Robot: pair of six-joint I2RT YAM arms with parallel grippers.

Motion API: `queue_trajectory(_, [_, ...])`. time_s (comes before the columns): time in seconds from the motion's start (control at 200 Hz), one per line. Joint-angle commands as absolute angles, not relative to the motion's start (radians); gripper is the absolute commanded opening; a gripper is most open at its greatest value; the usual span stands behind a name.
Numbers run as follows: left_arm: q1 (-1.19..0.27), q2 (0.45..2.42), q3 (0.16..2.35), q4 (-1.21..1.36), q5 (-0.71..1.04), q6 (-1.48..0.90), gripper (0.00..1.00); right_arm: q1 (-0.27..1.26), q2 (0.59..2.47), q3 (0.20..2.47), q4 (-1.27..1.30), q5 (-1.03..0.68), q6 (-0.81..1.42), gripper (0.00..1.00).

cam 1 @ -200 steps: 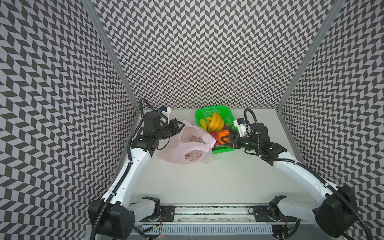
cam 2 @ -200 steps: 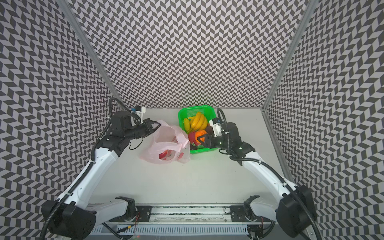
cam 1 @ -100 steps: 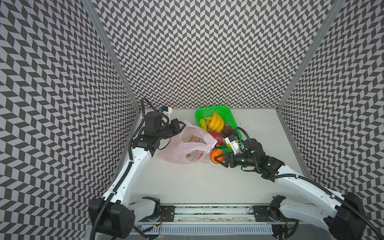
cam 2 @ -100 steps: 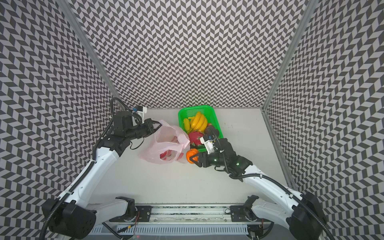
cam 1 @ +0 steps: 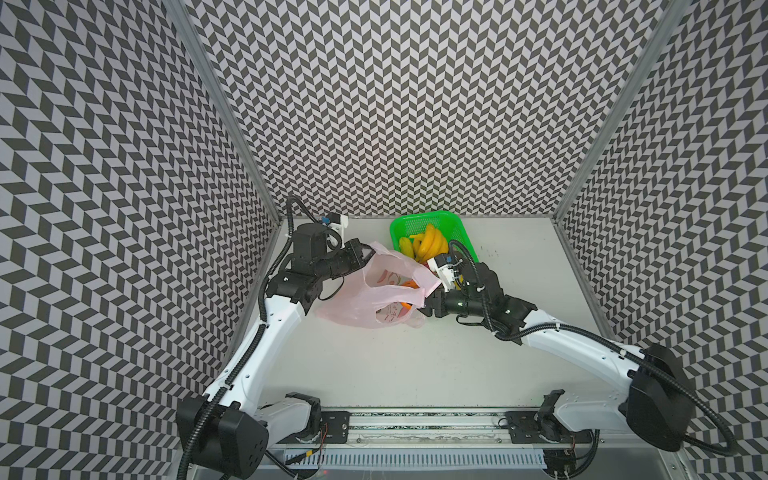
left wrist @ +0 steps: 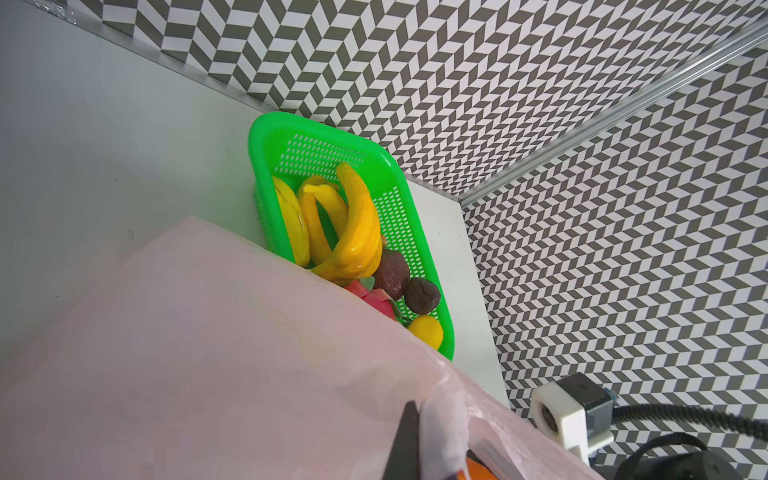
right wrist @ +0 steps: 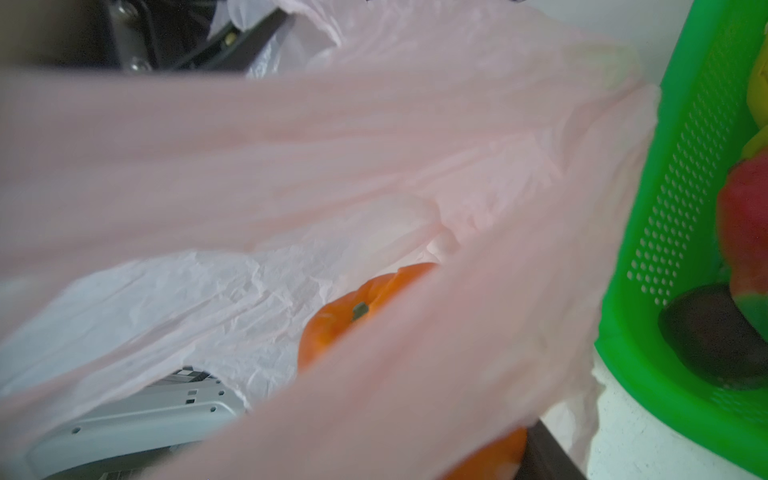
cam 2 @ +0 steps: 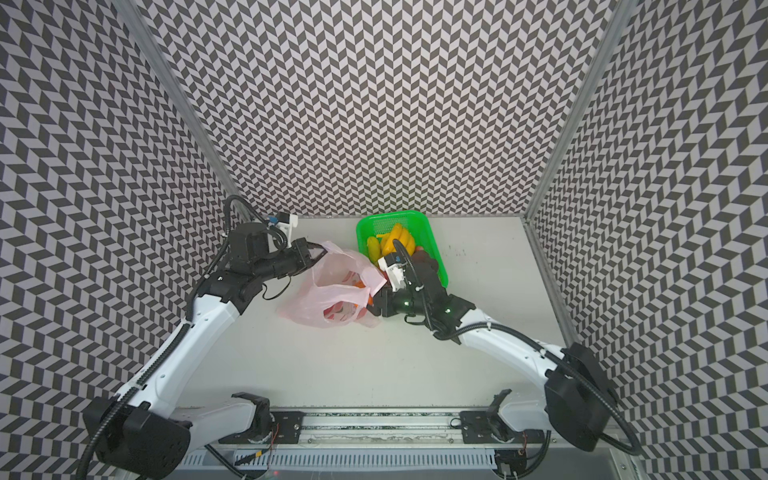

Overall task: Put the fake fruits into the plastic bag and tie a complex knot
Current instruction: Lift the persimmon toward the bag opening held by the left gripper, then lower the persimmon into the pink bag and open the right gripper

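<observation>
The bag (cam 1: 353, 303) lay just beside the basket (cam 1: 419, 216) on the worktop (cam 1: 415, 374), its rim clamped in the closed left fingers (cam 1: 360, 254), and the right fingers (right wrist: 550, 457), half-spread around an orange (right wrist: 496, 455) at its mouth, needed to reach deeper before releasing.

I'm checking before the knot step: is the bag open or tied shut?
Open. The left hand pinches the bag up, its mouth gapes, and the right hand holds an orange at it; no knot.
</observation>
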State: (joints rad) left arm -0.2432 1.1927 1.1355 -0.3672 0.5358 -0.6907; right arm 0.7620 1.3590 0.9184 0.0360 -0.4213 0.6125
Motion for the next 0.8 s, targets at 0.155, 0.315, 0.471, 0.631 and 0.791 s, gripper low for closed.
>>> queue_trajectory(0.155, [-0.27, 1.16, 1.178, -0.344, 0.537, -0.714, 0.0, 0.703, 1.434, 1.038, 0.089, -0.39, 0.543, 0.51])
queue_trajectory(0.315, [-0.298, 1.16, 1.194, -0.339, 0.532, -0.726, 0.0, 0.637, 1.474, 1.097, 0.028, -0.438, 0.475, 0.52])
queue_trajectory(0.471, [-0.319, 1.171, 1.195, -0.328, 0.522, -0.736, 0.0, 0.624, 1.508, 1.127, -0.032, -0.473, 0.432, 0.58])
queue_trajectory(0.631, [-0.322, 1.18, 1.193, -0.324, 0.505, -0.738, 0.0, 0.621, 1.508, 1.12, -0.046, -0.457, 0.422, 0.64])
queue_trajectory(0.791, [-0.322, 1.184, 1.196, -0.328, 0.502, -0.734, 0.0, 0.62, 1.508, 1.124, -0.05, -0.471, 0.413, 0.68])
